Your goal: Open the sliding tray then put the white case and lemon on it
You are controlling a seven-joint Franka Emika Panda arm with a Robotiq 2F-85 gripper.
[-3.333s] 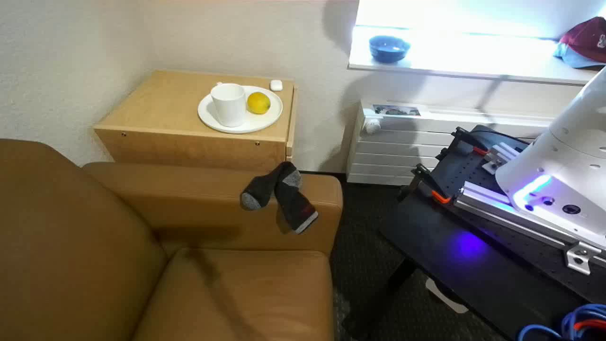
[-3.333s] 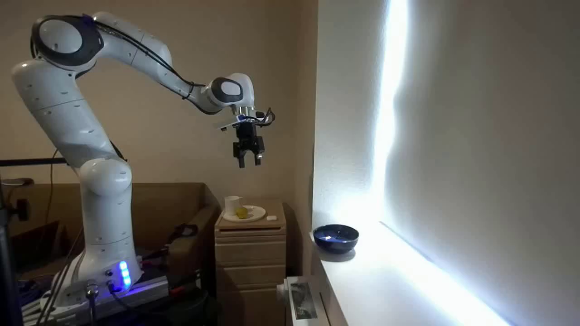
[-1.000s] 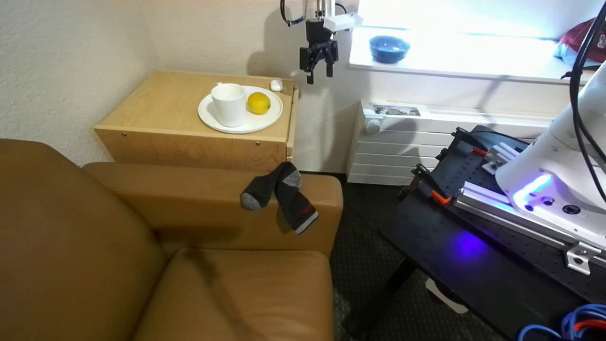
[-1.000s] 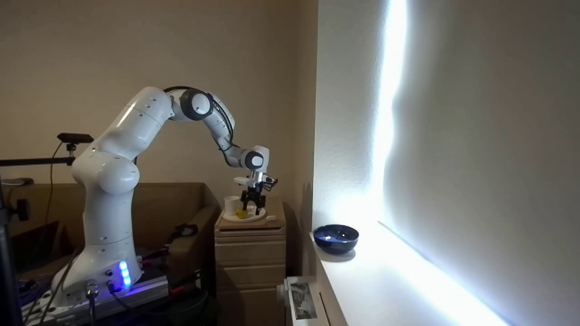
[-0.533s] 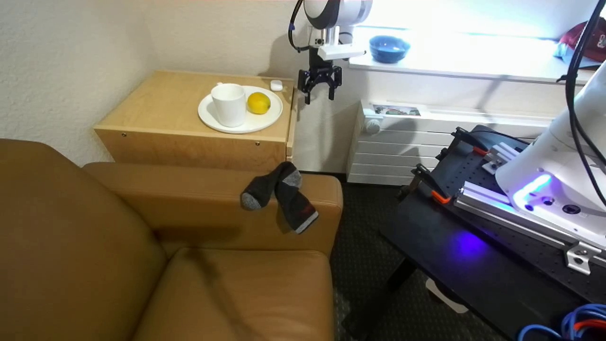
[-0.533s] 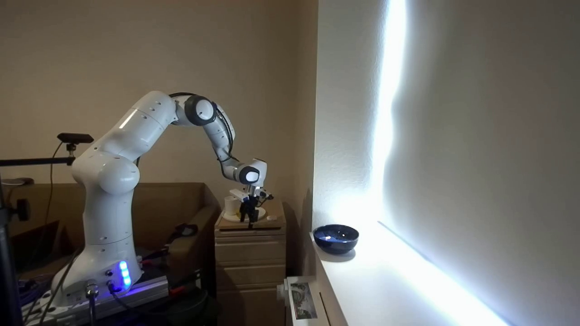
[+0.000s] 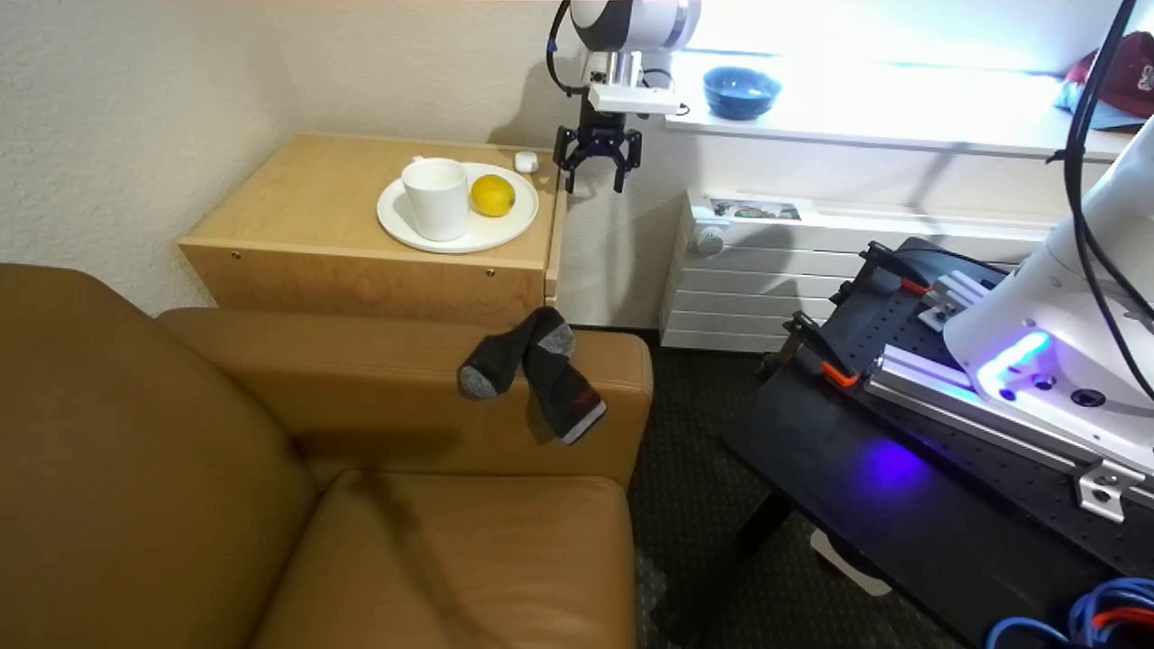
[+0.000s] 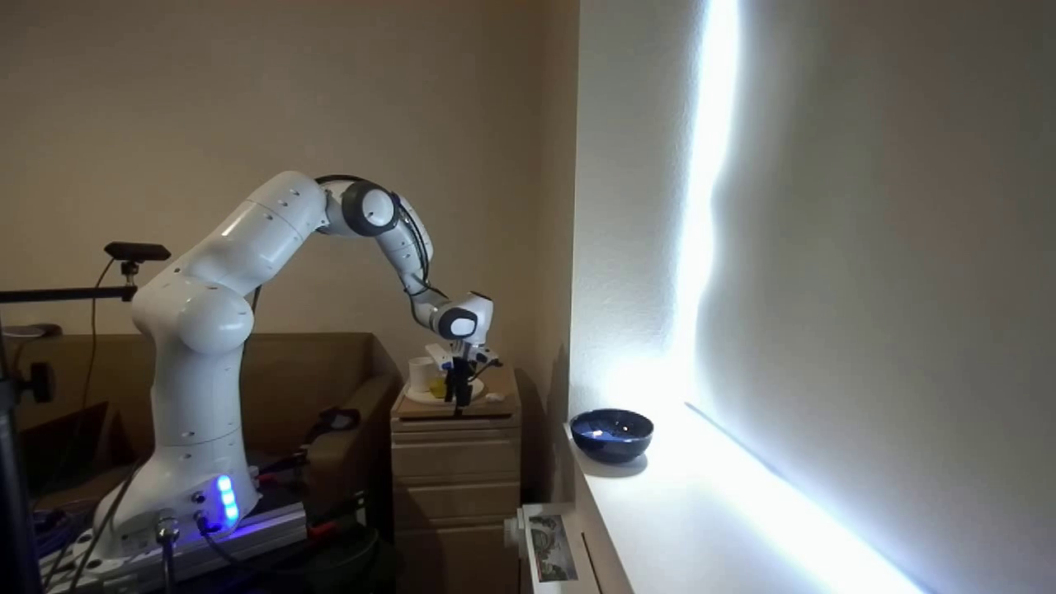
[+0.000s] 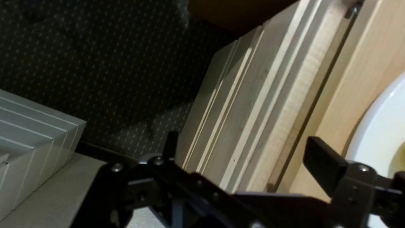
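- The gripper (image 7: pixel 595 185) hangs at the upper middle of the frame, just off the right-hand edge of the wooden side table (image 7: pixel 343 185); its fingers (image 9: pixel 322 163) point down, spread wide, with nothing between them.
- I'd say the sliding tray (image 9: pixel 299 91) comes first. It looks pushed in, showing only its front edge (image 7: pixel 555 236), which in an exterior view lies below the gripper and a little to its left.
- That edge runs level across the lower middle in an exterior view, just above the drawer fronts (image 8: pixel 456 464). In the wrist view it slants from upper right to lower middle, passing between the fingers, nearer the one at the right of the frame. The spread crosses it obliquely, so a small turn may be wanted before hooking it.
- The white case (image 7: pixel 526 162) sits on the side table just beside the white plate (image 7: pixel 494 233); the lemon (image 7: pixel 493 196) rests on the plate, next to the mug (image 7: pixel 437 200).
- I can't tell whether a fingertip touches the tray, nor exactly which pale strip is its lip. Its flat top is hidden. In the wrist view the lemon is cut by the right border and the case is out of sight.
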